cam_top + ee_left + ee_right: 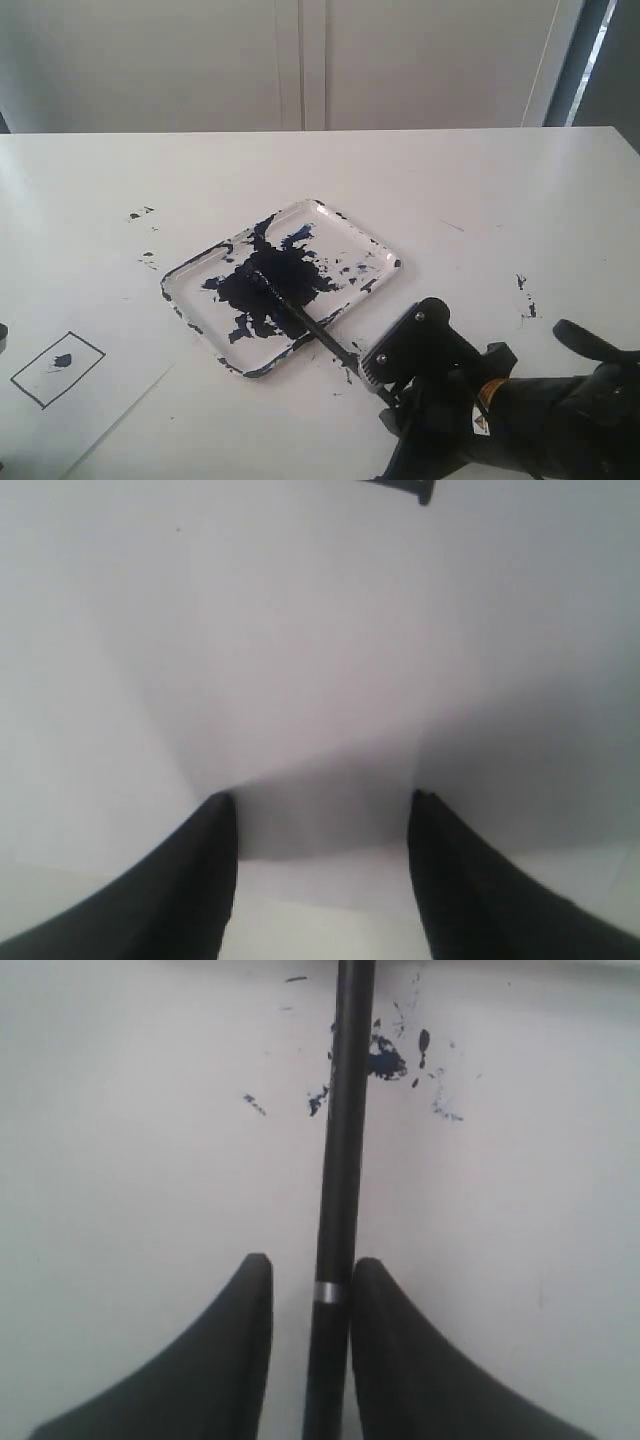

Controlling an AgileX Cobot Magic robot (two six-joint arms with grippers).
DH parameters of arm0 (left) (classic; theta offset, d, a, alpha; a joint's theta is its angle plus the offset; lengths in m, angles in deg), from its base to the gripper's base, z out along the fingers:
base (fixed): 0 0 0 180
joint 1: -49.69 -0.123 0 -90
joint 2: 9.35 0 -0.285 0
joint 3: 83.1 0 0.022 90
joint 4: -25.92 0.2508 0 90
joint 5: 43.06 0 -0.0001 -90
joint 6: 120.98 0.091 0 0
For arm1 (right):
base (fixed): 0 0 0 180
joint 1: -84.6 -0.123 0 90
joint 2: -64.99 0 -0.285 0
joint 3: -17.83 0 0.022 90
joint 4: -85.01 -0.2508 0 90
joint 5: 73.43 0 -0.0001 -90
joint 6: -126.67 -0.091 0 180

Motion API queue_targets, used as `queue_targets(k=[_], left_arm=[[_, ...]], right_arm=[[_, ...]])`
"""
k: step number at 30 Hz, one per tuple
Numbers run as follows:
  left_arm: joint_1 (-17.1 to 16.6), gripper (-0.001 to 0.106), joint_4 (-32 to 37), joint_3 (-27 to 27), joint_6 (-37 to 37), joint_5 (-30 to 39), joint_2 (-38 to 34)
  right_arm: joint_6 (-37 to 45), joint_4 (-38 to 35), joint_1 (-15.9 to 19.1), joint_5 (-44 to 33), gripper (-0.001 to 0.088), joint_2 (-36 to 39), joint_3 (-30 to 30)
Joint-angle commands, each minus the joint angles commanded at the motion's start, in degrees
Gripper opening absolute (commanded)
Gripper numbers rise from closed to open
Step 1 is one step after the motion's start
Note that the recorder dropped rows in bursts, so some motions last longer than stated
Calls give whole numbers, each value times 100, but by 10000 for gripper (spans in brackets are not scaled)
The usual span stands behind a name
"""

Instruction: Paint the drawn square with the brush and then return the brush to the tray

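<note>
The brush [300, 315] lies slanted in the middle of the exterior view. Its dark tip rests in the blue-black paint blotch [265, 280] of the tray [352, 238], and its handle crosses the tray's lower rim toward the lower right. There the right gripper [375, 385] straddles the handle. In the right wrist view its fingers [400, 1360] flank the brush [335, 1160] at the silver band [330, 1293]; one looks to touch it, the other shows a gap, so it is not clamped. The drawn square [58, 368] sits at the lower left on the paper [70, 425], with a small blue mark inside. The left gripper [320, 795] hangs over white paper, jaws apart and empty.
</note>
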Motion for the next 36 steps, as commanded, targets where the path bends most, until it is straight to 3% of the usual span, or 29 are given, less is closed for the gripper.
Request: queue_targets(k=[2,11,16,22,32,36], left_arm=[[0,563,0,0,0,0,0],[0,563,0,0,0,0,0],[0,563,0,0,0,0,0],[0,563,0,0,0,0,0],[0,563,0,0,-10,-13,0],[0,563,0,0,-10,-13,0]], right_arm=[[0,0,0,41,0,0,0],[-195,-120,0,-336,0,-495,-31],[-328,-611,10,-988,0,-995,-139],[-1173,-749,10,-2046,0,-1261,-312],[-1173,-818,10,-2902,0,-1813,-820],[-793,-870,10,-3491,0,-1905,-1242]])
